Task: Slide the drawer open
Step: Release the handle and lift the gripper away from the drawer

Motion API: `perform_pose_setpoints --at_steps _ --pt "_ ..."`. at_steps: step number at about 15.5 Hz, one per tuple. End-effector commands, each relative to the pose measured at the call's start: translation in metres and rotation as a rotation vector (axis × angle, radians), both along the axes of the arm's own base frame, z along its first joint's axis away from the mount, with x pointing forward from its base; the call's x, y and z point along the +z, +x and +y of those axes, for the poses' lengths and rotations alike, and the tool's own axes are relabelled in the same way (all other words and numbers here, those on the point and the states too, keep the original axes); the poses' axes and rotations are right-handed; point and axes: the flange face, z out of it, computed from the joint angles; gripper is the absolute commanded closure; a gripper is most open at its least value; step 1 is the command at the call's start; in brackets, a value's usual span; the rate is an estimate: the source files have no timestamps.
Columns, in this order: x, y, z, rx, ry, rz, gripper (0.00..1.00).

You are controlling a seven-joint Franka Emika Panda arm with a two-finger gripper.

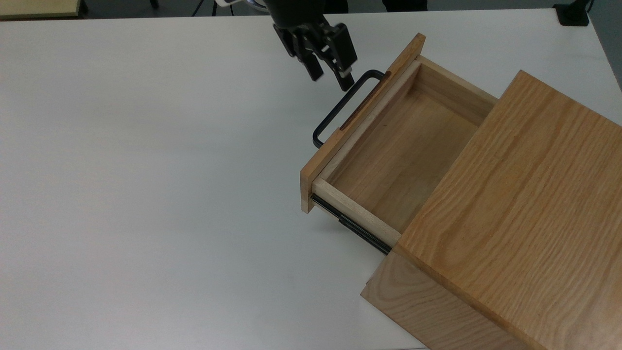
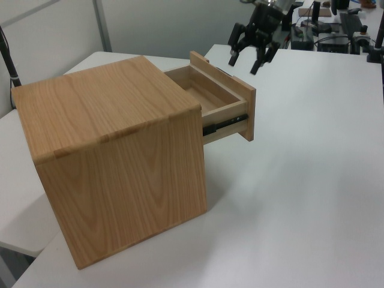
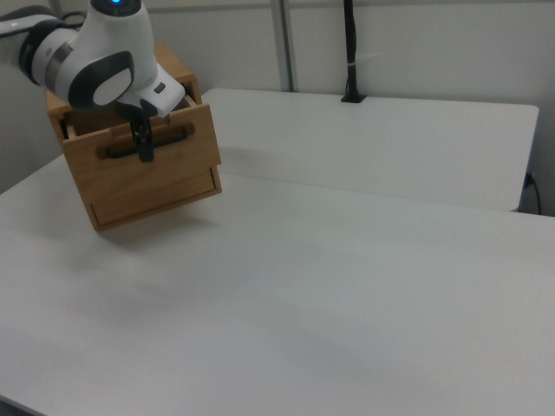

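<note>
The drawer stands pulled partway out of the oak cabinet, with its pale inner box bare and a black side rail showing below. Its black bar handle runs along the front panel. My gripper hovers open just off the handle's far end, a little above it, holding nothing. In the left view the gripper hangs above and beyond the drawer's front panel. In the right view the arm stands in front of the drawer.
The cabinet sits near one corner of a white table. Lab equipment stands past the table's far end in the left view. A black post rises at the back edge in the right view.
</note>
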Motion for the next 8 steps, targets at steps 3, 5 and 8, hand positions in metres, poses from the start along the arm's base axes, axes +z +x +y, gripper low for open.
perform_pose_setpoints --at_steps 3,5,8 --pt "0.045 -0.018 -0.044 0.062 -0.105 0.016 0.0" --pt "0.044 -0.03 -0.053 0.159 -0.218 0.062 0.0" --pt "0.047 -0.042 -0.06 0.325 -0.353 0.134 0.0"
